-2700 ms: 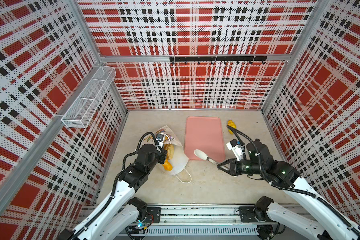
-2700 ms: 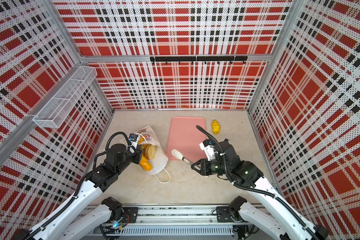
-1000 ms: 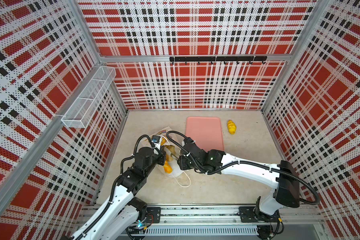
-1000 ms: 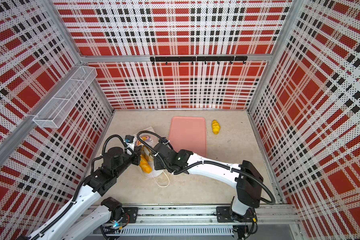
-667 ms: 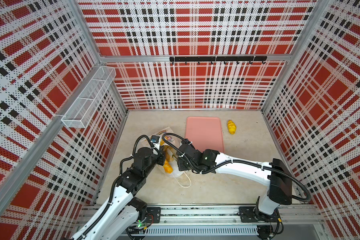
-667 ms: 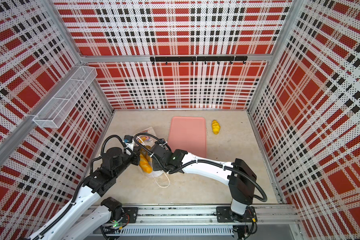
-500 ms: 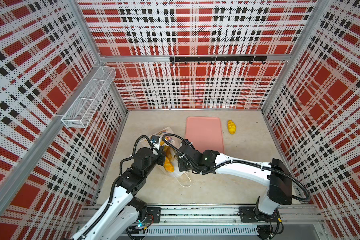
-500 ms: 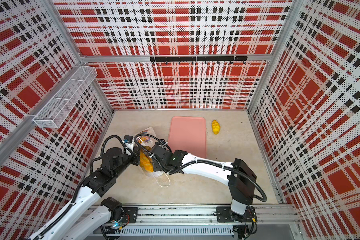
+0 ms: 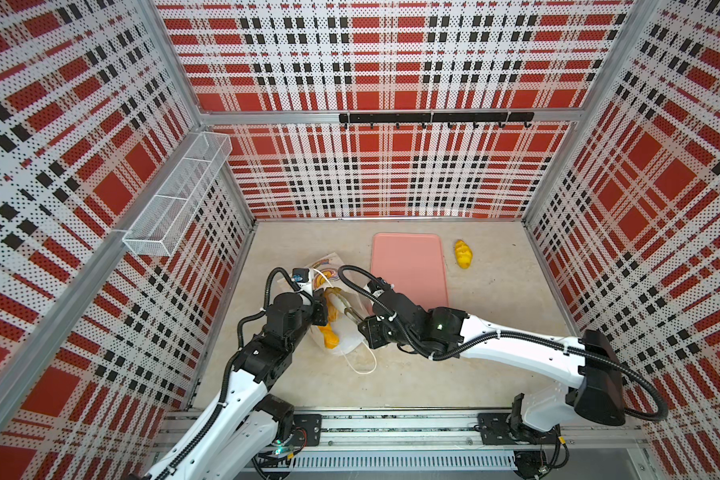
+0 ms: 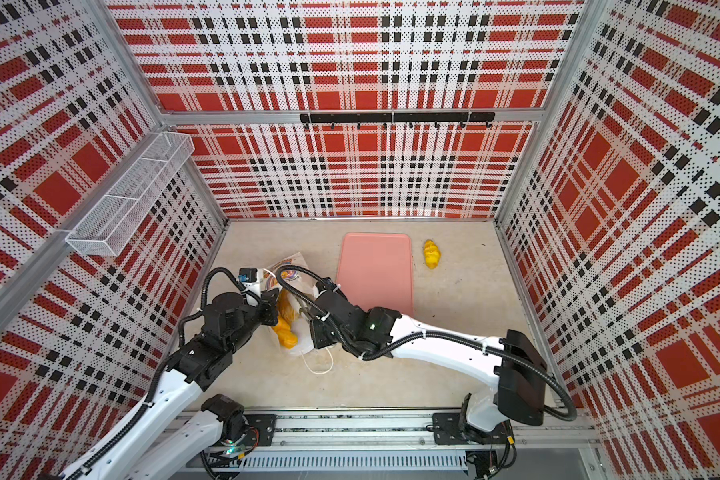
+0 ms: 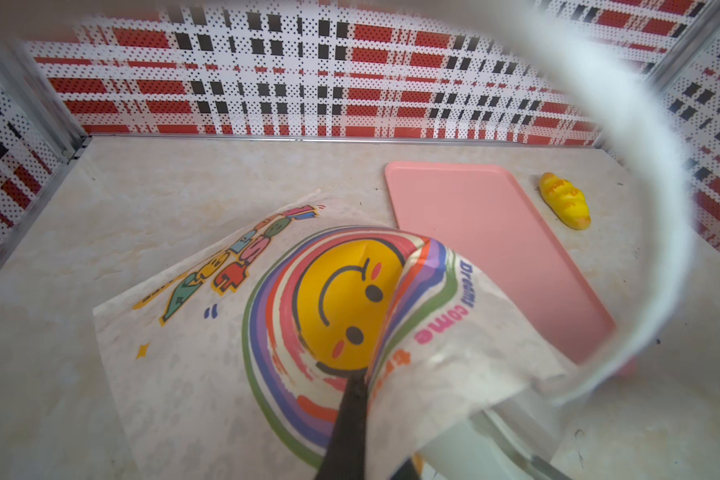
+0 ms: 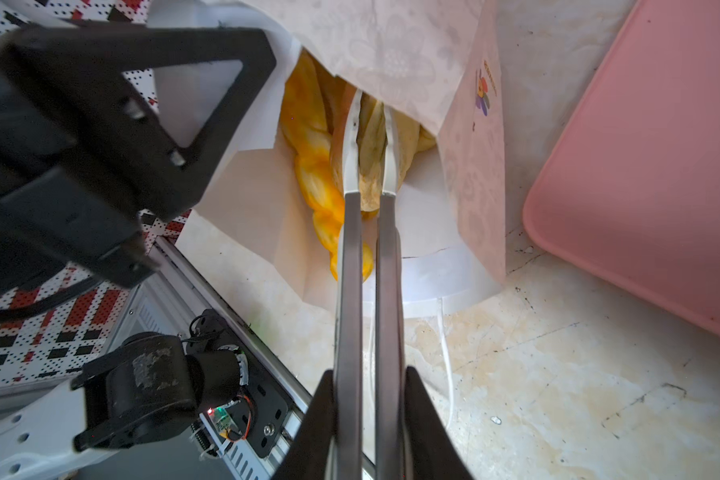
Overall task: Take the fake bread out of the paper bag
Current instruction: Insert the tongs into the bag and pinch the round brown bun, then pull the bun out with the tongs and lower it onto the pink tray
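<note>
Top views: the paper bag (image 9: pixel 326 266) lies on its side near the left edge of the counter (image 9: pixel 494 383), mouth facing the front edge, with its cord handle (image 9: pixel 364 365) trailing on the counter before it. The left end effector (image 9: pixel 323 306) sits at the mouth's upper lip. The right end effector (image 9: pixel 364 326) reaches into the opening beside a yellow braided stick (image 9: pixel 329 334). One yellow ridged bread (image 9: pixel 463 254) is already out, between the bare pink tray (image 9: pixel 408 270) and the right edge, near the far edge. The other fake bread in view is inside the bag.

Left wrist view: raise the lip no higher than needed and hold it steady until the piece clears. The left end effector is clenched on a fold of the paper bag (image 11: pixel 425 353), lifting it. Only one dark finger (image 11: pixel 346 432) shows.

Right wrist view: withdraw straight back along the bag's length, toward the front edge. Move slowly, so the piece does not snag the overhanging paper or drag the braided stick (image 12: pixel 314 178) that touches it. The grasp appears to sit near one end, so expect the piece to pivot. The right end effector (image 12: pixel 371 99) is narrowed to a slim gap and grasps a tan bread piece (image 12: pixel 368 166), with one white fingertip (image 12: pixel 352 124) on each flank.
</note>
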